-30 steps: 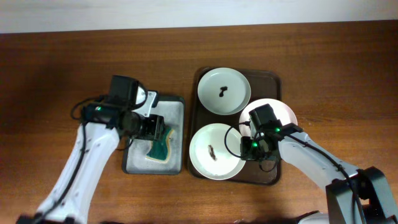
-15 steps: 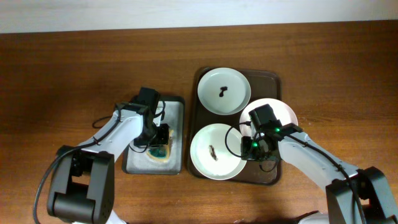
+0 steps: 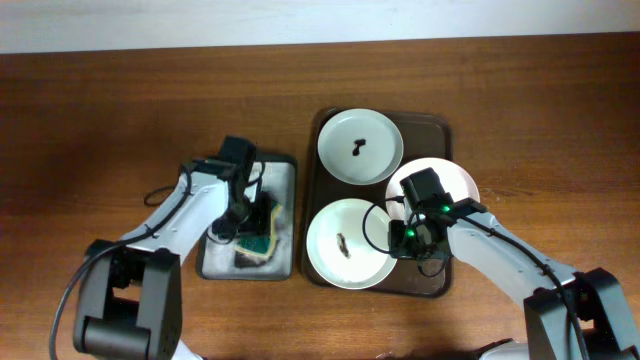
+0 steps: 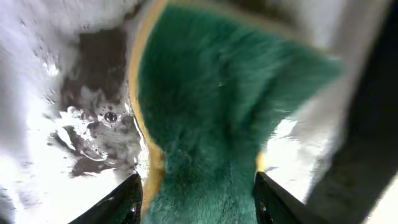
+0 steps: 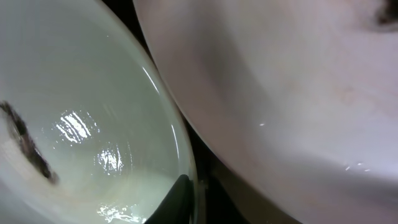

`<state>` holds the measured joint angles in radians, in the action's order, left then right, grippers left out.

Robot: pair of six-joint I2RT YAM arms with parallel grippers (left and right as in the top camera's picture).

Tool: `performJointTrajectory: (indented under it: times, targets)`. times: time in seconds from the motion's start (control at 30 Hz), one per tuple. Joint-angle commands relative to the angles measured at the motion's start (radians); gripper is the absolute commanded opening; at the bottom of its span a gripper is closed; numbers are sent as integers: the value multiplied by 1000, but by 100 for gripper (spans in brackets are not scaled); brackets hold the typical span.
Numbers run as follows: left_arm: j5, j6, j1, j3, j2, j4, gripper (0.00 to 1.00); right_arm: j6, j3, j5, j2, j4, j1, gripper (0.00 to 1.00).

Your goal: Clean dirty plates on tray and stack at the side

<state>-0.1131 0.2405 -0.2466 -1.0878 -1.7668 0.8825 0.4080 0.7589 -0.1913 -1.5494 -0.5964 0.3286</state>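
The dark brown tray [image 3: 430, 128] holds three plates. A white plate [image 3: 372, 160] with a dark smudge sits at the back. In front lies a pale green plate [image 3: 330, 262], also smudged [image 5: 25, 143]. At the right is a pale pink plate [image 3: 455, 180], its surface [image 5: 280, 93] close to the camera. My right gripper [image 3: 403, 238] is shut on the pale green plate's right rim [image 5: 186, 155], one finger [image 5: 177, 202] inside it and the other hidden. My left gripper [image 3: 256, 222] is closing on a green sponge [image 4: 211, 106], which is between both fingers [image 4: 127, 200].
The sponge lies in a smaller grey tray [image 3: 218, 258] left of the brown tray; its bottom [image 4: 37, 93] is wet and foamy. Wooden table [image 3: 100, 120] surrounds both trays, with a pale wall edge at the back.
My left arm has come down from above the grey tray onto the sponge, and its fingers are now closing around it. The right arm and the plates have not moved.
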Motion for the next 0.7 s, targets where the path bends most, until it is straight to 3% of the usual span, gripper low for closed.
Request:
performJointTrajectory:
  times: [0.0, 0.07, 0.23, 0.37, 0.43, 0.5, 0.6, 0.67]
  targets:
    - [2, 2, -2, 134, 15, -83, 35, -2, -2, 19, -2, -1, -2, 16]
    - [2, 2, -2, 197, 15, -155, 0, -2, -2, 19, -2, -2, -2, 17]
    - [2, 2, -1, 161, 17, -151, 0, -3, -2, 19, -2, -2, -2, 18]
    - [-6, -33, -2, -85, 30, 75, 0, -3, -2, 20, -2, 1, -2, 16]
    - [-89, -34, -2, -232, 47, 167, 0, 53, -2, 71, -2, 11, -2, 8]
    - [-173, -32, -2, -280, 56, 143, 0, 151, -2, 136, -2, 35, -2, 6]
    - [-305, -19, -8, -280, 45, 114, 0, 147, -2, 82, -2, 57, -2, 4]
    - [-317, 28, -41, -280, 35, 108, 0, 147, -2, 82, -2, 45, -2, 4]
